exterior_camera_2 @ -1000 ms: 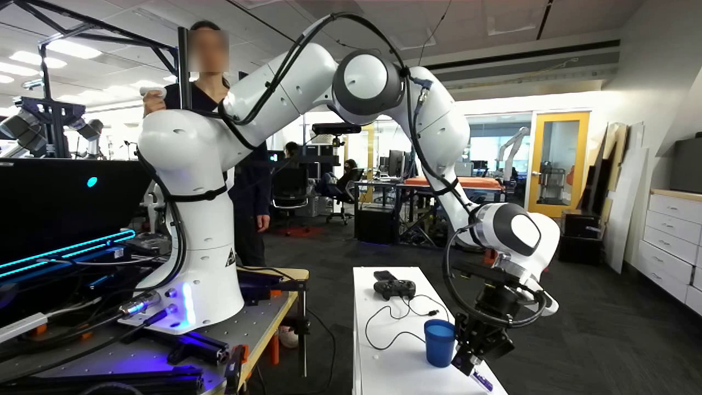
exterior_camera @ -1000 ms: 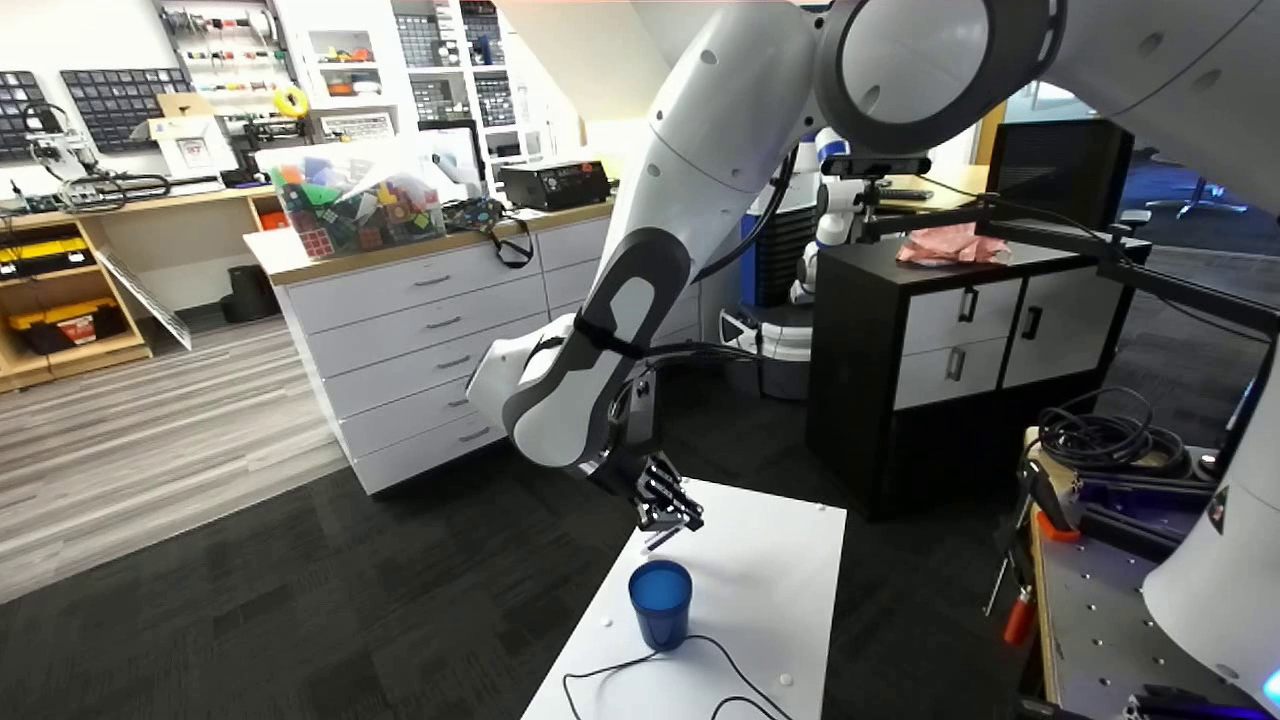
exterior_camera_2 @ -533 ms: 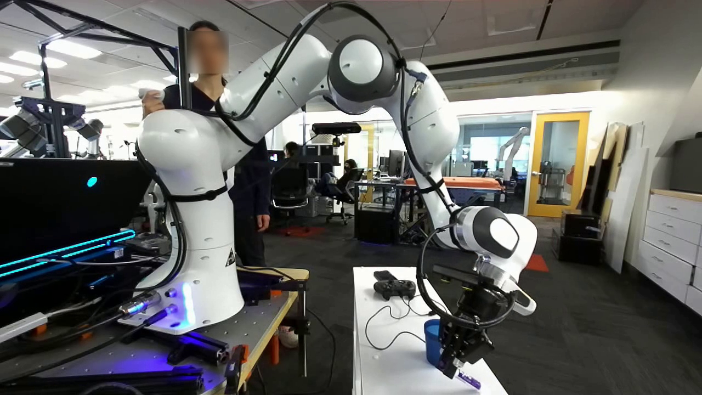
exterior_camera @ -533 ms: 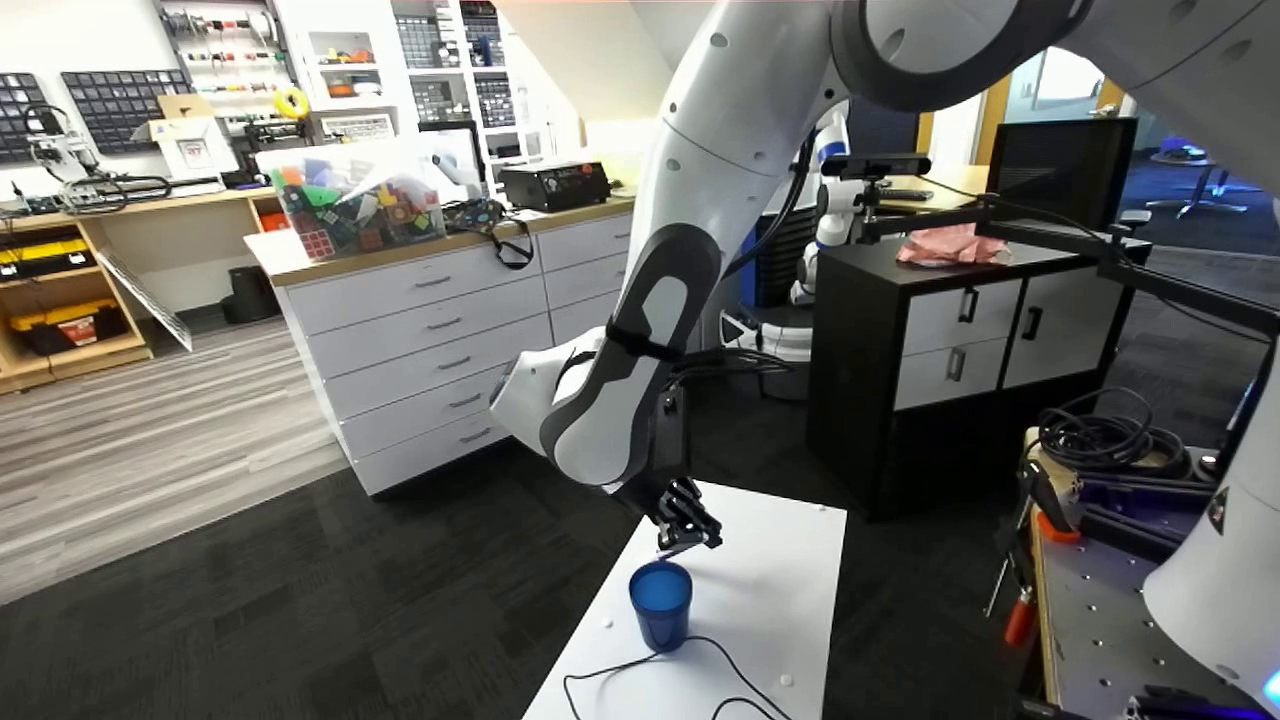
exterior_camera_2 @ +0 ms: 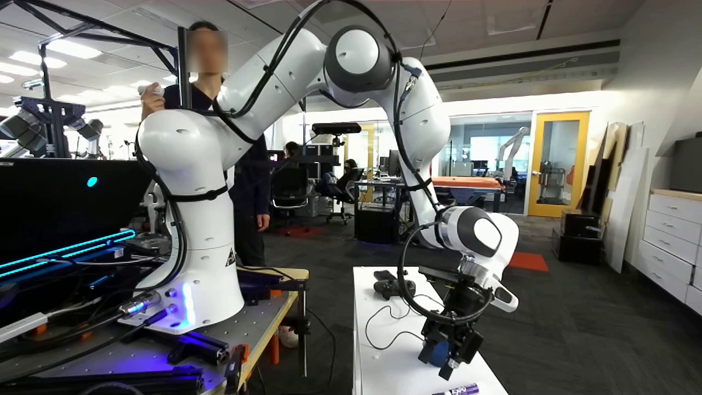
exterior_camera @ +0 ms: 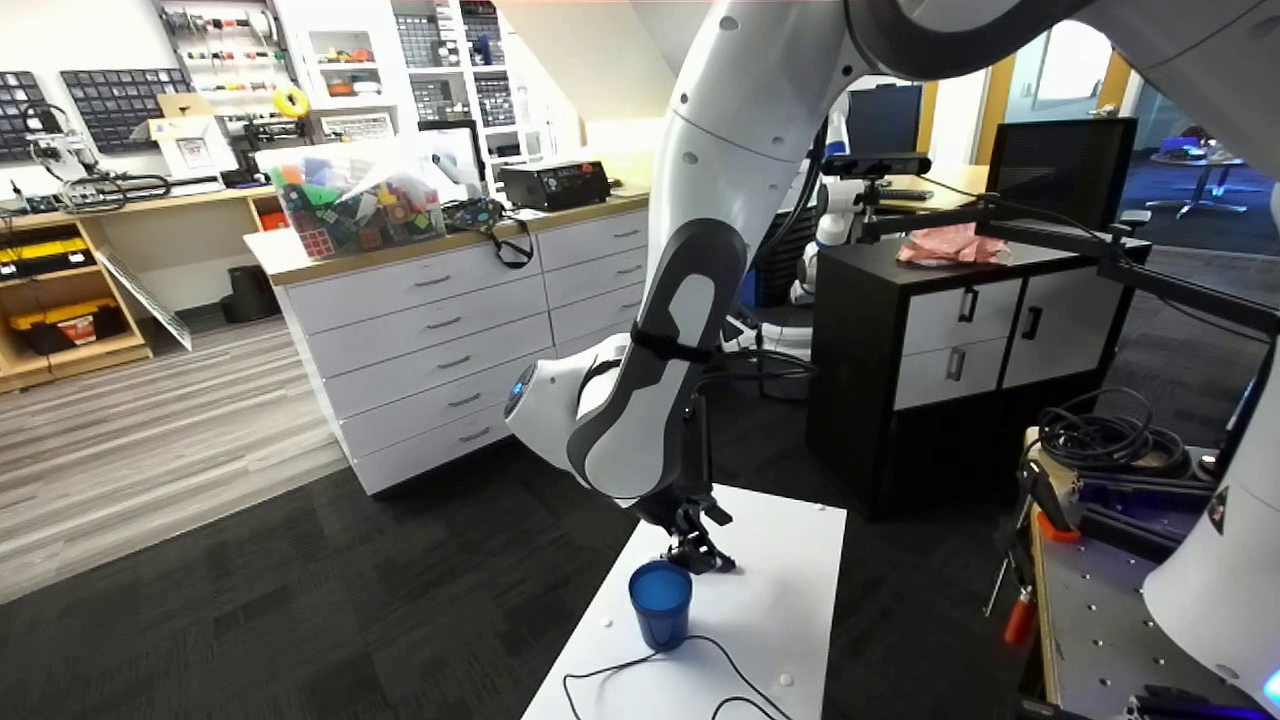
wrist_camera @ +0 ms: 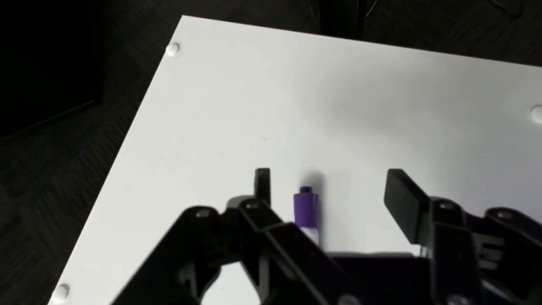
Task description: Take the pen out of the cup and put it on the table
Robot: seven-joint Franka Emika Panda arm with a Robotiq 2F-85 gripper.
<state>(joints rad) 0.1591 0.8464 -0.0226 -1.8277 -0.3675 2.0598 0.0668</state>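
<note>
A purple-capped pen [wrist_camera: 305, 209] with a white barrel lies on the white table [wrist_camera: 220, 114]; its lower part is hidden by my linkage in the wrist view. Near the bottom of an exterior view the pen [exterior_camera_2: 460, 390] rests flat. My gripper [wrist_camera: 328, 182] stands open above it, the two fingers wide apart, the pen closer to the left finger and touched by neither. Upright on the table is the blue cup [exterior_camera: 660, 605], right beside the gripper [exterior_camera: 725, 540]; in an exterior view the fingers partly cover the cup [exterior_camera_2: 439, 354].
A thin black cable [exterior_camera: 735, 665] loops over the table next to the cup and leads to a black game controller [exterior_camera_2: 386, 288]. Small white knobs [wrist_camera: 172, 49] sit along the table edge. A drawer cabinet [exterior_camera: 420, 320] stands beyond the table.
My gripper has opened and let go of the pen, which has gone from tilted between the fingers to flat on the table. The arm has moved closer to the cup.
</note>
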